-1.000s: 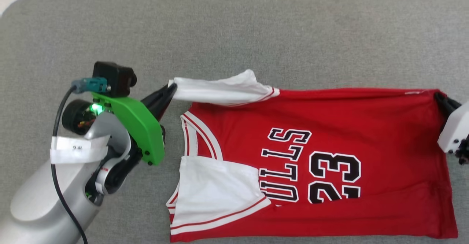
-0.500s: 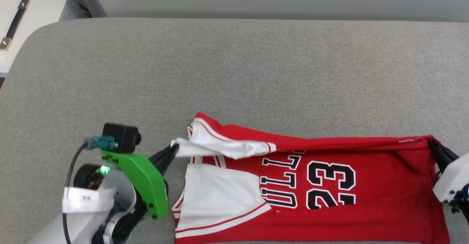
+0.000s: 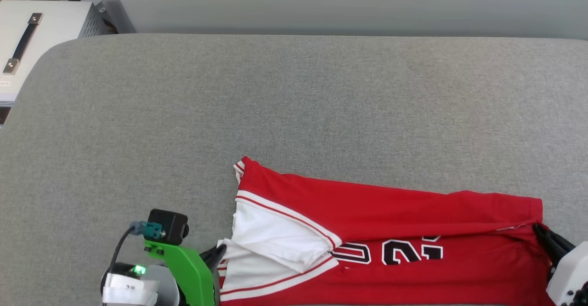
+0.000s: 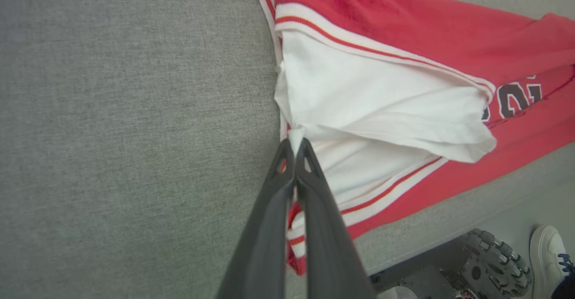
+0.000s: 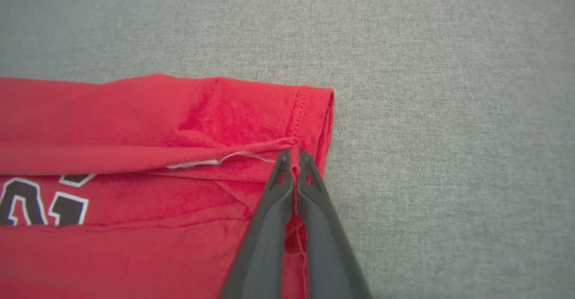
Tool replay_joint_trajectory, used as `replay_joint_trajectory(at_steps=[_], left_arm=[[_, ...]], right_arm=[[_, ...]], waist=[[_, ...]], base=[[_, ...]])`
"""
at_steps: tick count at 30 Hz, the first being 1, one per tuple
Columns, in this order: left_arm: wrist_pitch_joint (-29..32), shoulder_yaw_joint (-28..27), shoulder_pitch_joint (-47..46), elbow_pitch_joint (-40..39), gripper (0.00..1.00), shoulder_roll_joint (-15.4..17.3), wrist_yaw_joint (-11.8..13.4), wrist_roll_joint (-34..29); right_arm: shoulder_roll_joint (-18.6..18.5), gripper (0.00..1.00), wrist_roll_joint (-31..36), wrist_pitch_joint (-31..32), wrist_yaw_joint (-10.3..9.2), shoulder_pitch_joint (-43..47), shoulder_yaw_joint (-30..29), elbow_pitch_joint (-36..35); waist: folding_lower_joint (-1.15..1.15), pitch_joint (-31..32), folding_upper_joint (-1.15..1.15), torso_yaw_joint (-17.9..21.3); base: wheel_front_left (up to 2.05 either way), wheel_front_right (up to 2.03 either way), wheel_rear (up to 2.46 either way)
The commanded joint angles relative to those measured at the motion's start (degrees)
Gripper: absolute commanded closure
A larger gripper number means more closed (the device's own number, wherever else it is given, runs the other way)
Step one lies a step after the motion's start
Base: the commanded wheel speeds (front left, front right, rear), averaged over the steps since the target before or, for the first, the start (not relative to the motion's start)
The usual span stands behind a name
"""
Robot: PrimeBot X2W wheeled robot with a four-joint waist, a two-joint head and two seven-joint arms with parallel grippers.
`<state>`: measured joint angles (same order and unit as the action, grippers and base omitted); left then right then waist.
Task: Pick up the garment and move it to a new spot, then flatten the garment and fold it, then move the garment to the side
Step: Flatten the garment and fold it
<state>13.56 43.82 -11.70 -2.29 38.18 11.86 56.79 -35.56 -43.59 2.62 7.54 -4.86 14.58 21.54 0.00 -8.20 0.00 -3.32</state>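
I have the garment [image 3: 390, 214] lying along the near edge of the grey padded surface [image 3: 294, 104], its collar end towards my left and its hem towards my right. Its far long edge is doubled over towards me, so a red band covers most of the black-and-white lettering and only a strip of the figures shows below the fold. At the collar end a white sleeve [image 3: 280, 237] with red-striped trim lies folded on top of the other white sleeve. My left gripper [image 3: 219, 250] is pinched tight on the tip of that upper sleeve; in the left wrist view the two dark fingers [image 4: 314, 200] meet with a bit of white cloth between their tips. My right gripper [image 3: 537, 229] is clamped on the red hem corner at the other end, and the right wrist view shows the stitched edge bunched between its closed fingertips. Beyond the surface's far left corner stands a white cabinet [image 3: 41, 35] with a black handle. Low in the left wrist view, past the near edge, I see a ribbed wheel [image 4: 494, 263] and a white shoe [image 4: 546, 249].
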Motion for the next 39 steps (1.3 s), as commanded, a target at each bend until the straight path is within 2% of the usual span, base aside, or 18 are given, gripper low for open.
replay_joint_trajectory(at_steps=[1,9,11,12,20,25,32,35,39], left_arm=[[0.27,0.26,0.82,0.78,1.00,0.31,0.49,-0.55],[1.08,2.47,-0.29,4.15,1.00,-1.17,-0.39,-1.99],[0.69,3.41,-1.31,6.00,1.00,-2.29,-1.28,-2.95],[0.35,3.82,-1.65,7.37,0.00,-2.98,-1.82,-3.18],[-3.38,2.79,-0.63,9.25,0.00,-4.04,-1.49,-3.10],[-6.75,2.16,-0.50,8.29,0.00,-3.11,-0.14,-5.48],[-11.56,0.20,-0.98,4.38,0.00,-2.64,2.60,-8.08],[-15.06,-1.07,-1.82,2.65,0.00,-3.07,3.70,-9.66],[-21.25,-2.04,-2.89,2.08,0.00,-3.76,3.86,-12.74]], right_arm=[[-0.85,1.00,-0.26,-0.58,-0.05,0.50,0.95,-0.27],[-4.52,1.00,0.27,-0.48,-0.05,-0.22,6.78,-0.66],[-5.40,1.00,0.15,0.10,-0.05,-0.91,8.68,0.01],[-5.30,0.00,-1.29,0.98,-0.05,-1.33,9.44,0.83],[-6.34,0.00,-4.64,3.26,-0.05,-1.25,10.50,-0.12],[-7.04,0.00,-7.28,4.53,-0.05,-0.48,9.94,-1.91],[-8.19,0.00,-10.03,7.37,-0.05,0.91,6.04,-6.07],[-7.59,0.00,-10.97,9.36,-0.05,1.07,3.27,-7.88],[-6.04,0.00,-9.83,13.75,-0.05,1.11,0.13,-7.84]], waist=[[0.00,-0.04,0.00,0.06],[0.00,-0.82,0.00,0.23],[0.00,-1.25,0.00,0.24],[0.00,-0.99,0.00,0.40],[0.00,1.75,0.00,1.55],[0.00,3.60,0.00,2.27],[0.00,4.43,0.00,2.41],[0.00,4.28,0.00,2.20],[0.00,3.73,0.00,1.77]], base=[[0.00,0.00,0.00],[0.00,0.00,0.00],[0.00,0.00,0.00],[0.00,0.00,0.00],[0.00,0.00,0.00],[0.00,0.00,0.00],[0.00,0.00,0.00],[0.00,0.00,0.00],[0.00,0.00,0.00]])
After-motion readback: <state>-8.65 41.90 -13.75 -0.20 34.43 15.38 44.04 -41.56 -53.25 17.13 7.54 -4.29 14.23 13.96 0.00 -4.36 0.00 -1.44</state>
